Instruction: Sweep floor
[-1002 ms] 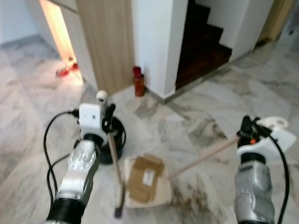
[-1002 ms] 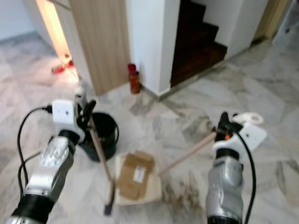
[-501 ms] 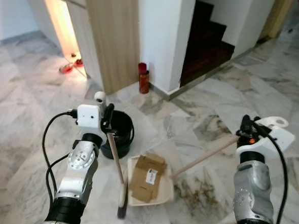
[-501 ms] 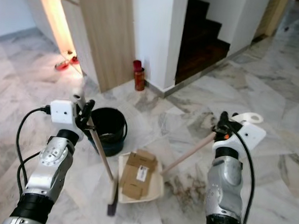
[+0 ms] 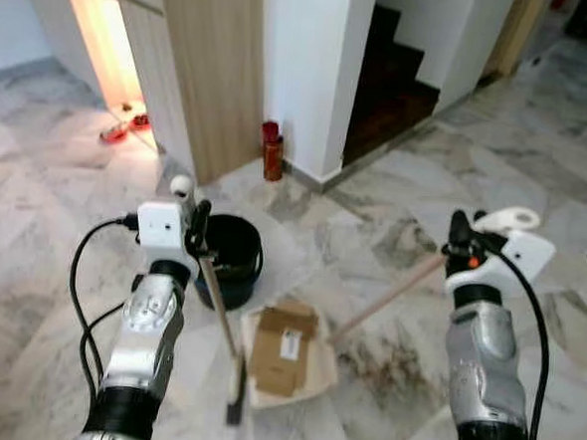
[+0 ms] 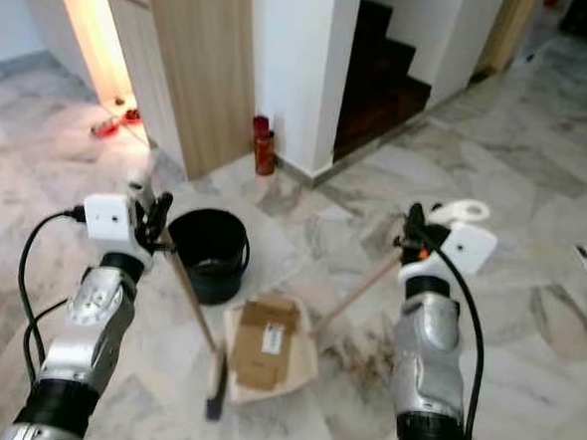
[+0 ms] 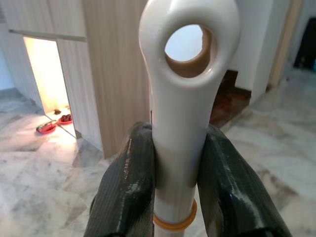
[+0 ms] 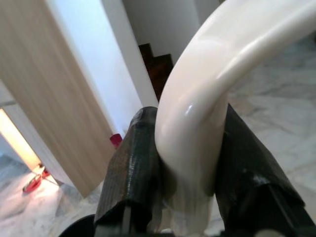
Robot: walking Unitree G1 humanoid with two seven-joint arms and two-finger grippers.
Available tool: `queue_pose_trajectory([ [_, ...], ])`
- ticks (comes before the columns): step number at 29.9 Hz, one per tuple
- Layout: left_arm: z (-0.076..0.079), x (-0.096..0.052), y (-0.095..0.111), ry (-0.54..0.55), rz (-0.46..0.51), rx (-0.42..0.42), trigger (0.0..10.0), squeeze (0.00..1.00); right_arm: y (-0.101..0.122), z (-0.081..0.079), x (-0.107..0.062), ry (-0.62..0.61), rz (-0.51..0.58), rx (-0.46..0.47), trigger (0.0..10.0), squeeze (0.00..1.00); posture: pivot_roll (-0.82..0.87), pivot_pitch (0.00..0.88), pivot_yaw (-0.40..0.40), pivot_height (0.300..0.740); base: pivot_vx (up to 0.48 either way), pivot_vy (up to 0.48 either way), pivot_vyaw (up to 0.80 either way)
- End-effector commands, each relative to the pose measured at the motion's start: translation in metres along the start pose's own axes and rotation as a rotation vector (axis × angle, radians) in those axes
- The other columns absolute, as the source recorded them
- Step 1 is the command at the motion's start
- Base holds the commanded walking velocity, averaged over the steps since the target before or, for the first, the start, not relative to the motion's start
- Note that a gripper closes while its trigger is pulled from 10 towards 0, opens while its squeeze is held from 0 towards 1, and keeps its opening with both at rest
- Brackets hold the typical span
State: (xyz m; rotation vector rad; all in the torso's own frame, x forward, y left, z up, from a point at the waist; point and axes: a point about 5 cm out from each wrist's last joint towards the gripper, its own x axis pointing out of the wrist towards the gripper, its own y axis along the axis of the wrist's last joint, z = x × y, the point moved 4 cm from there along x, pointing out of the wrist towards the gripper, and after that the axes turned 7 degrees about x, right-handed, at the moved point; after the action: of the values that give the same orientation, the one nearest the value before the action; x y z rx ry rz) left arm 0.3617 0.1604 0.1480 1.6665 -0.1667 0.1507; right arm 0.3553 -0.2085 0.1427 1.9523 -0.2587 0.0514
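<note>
Left gripper (image 7: 174, 187) clamps broom (image 5: 223, 325) handle, frame left of centre. Right gripper (image 8: 190, 163) clamps dustpan (image 5: 316, 369) handle, right. Cardboard (image 5: 283, 347) lies in pan, lower centre, beside black bucket (image 5: 233, 258).

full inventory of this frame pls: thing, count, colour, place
broom: 1, wooden stick, dark head on the floor left of the dustpan
dustpan: 1, cream, on the floor ahead, long wooden handle
cardboard piece: 1, brown, lying in the dustpan
bucket: 1, black, behind the dustpan
can: 1, red, at the wall corner
stairs: dark, behind the white wall
left gripper: jaws clamped on the broom's white top
right gripper: jaws clamped on the dustpan's white grip
</note>
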Motion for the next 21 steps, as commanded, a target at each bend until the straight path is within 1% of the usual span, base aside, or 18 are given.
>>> queue_pose_trajectory([
  [1,0.0043,0.0039,0.0130,-0.008,0.053,-0.008,10.0,0.00,0.0143,-0.0022,0.0020,0.008,0.058,0.027,10.0,0.00,-0.09,0.000,0.029,0.740,0.000,0.292,0.00],
  [4,0.0055,0.0047,0.0135,-0.013,0.054,-0.008,10.0,0.00,0.0158,-0.0019,0.0017,0.009,0.063,0.027,10.0,0.00,-0.09,0.000,0.032,0.740,0.000,0.298,0.00],
  [21,-0.0027,0.0058,0.0153,0.006,0.055,0.009,10.0,0.00,0.0140,-0.0031,0.0022,0.010,0.055,0.027,10.0,0.00,-0.07,0.000,0.028,0.740,0.000,0.305,0.00],
])
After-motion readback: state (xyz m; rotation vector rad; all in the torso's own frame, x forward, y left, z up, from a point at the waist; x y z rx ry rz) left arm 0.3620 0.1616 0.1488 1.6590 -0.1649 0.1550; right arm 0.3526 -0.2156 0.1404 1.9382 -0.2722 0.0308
